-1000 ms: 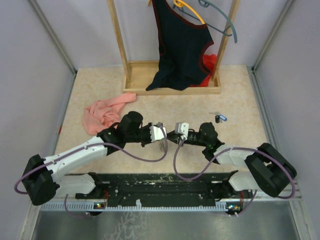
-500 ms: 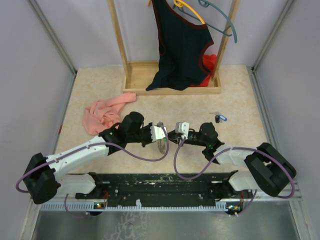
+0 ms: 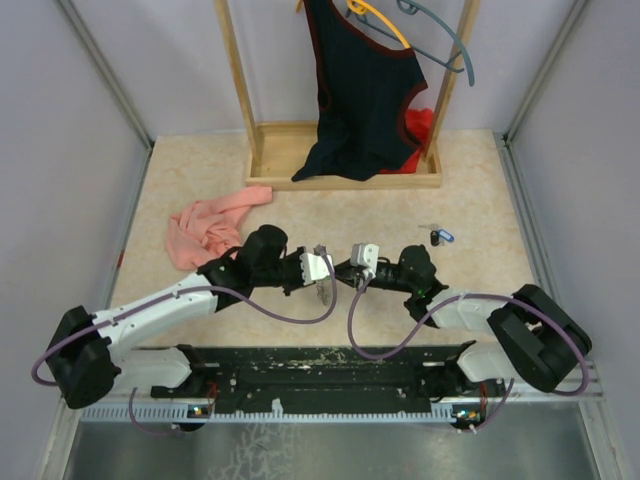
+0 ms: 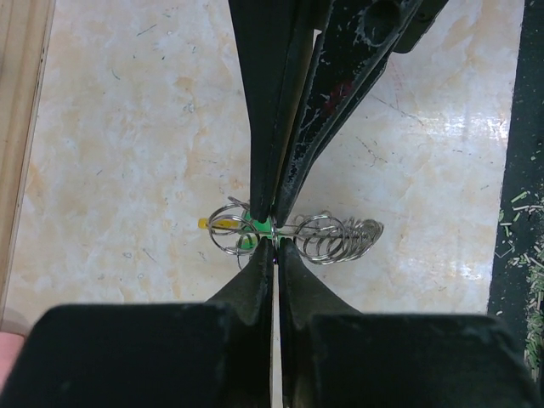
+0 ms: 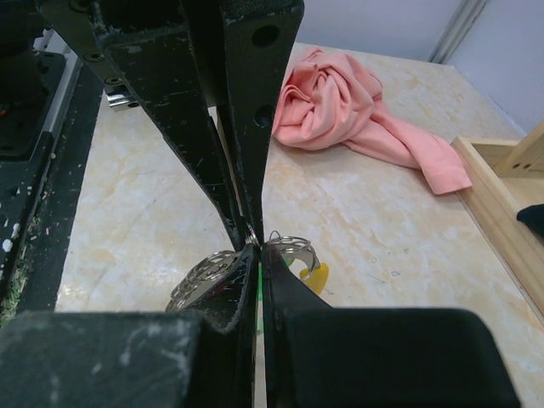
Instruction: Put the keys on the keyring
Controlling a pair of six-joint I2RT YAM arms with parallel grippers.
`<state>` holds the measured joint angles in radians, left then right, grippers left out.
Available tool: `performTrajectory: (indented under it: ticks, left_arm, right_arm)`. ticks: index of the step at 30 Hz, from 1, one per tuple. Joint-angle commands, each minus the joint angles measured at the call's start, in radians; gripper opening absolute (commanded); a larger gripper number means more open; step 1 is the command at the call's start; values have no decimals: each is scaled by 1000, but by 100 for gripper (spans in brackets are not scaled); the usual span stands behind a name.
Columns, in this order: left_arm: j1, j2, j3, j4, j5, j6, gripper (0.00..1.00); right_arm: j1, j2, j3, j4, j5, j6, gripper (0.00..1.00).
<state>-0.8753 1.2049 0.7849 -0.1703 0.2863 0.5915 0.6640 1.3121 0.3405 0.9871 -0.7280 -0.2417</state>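
Observation:
My left gripper (image 3: 326,272) and right gripper (image 3: 344,273) meet tip to tip above the table's middle. In the left wrist view the left gripper (image 4: 274,244) is shut on the wire of the keyring (image 4: 228,234), with a yellow piece (image 4: 207,223) at its left and a chain of small rings (image 4: 342,239) at its right. A green key head (image 4: 255,226) sits at the right gripper's fingertips (image 4: 280,200). In the right wrist view the right gripper (image 5: 257,248) is shut on the green key (image 5: 258,280), beside the keyring (image 5: 291,246). A blue key and a black key (image 3: 440,237) lie on the table to the right.
A pink cloth (image 3: 205,226) lies at the left, also in the right wrist view (image 5: 340,100). A wooden rack (image 3: 342,166) at the back holds a dark garment (image 3: 362,90) and hangers (image 3: 440,40). Grey walls close both sides.

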Motion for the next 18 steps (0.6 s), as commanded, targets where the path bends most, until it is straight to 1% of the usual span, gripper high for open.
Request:
performTrajectory:
  ticks: [1, 5, 6, 8, 11, 13, 16, 17, 18]
  left_arm:
    - [-5, -37, -11, 48, 43, -1, 1]
    - [-4, -36, -5, 36, 30, 1, 1]
    - [-5, -33, 0, 26, 26, 1, 1]
    - [-4, -29, 6, 10, 21, 2, 1]
    - [-4, -18, 14, -8, 7, -1, 1]
    - [-5, -9, 25, -27, -5, -5, 1]
    - [-3, 6, 41, -43, -21, -19, 1]
    - [-1, 14, 50, -53, -18, -24, 1]
    - [0, 24, 60, -67, -15, -29, 1]
  right_arm:
    - [-7, 3, 2, 70, -9, 13, 0]
    - [-7, -16, -15, 67, 43, 43, 0]
    - [-6, -30, -18, 56, 71, 58, 4]
    - [-7, -68, -21, 2, 129, 83, 17]
    - [-7, -142, 10, -195, 228, 107, 29]
    - [-8, -193, 45, -334, 329, 162, 34]
    - [-10, -261, 105, -552, 552, 273, 48]
    - [-11, -273, 127, -651, 631, 306, 53]
    - [-15, -282, 142, -701, 682, 316, 55]
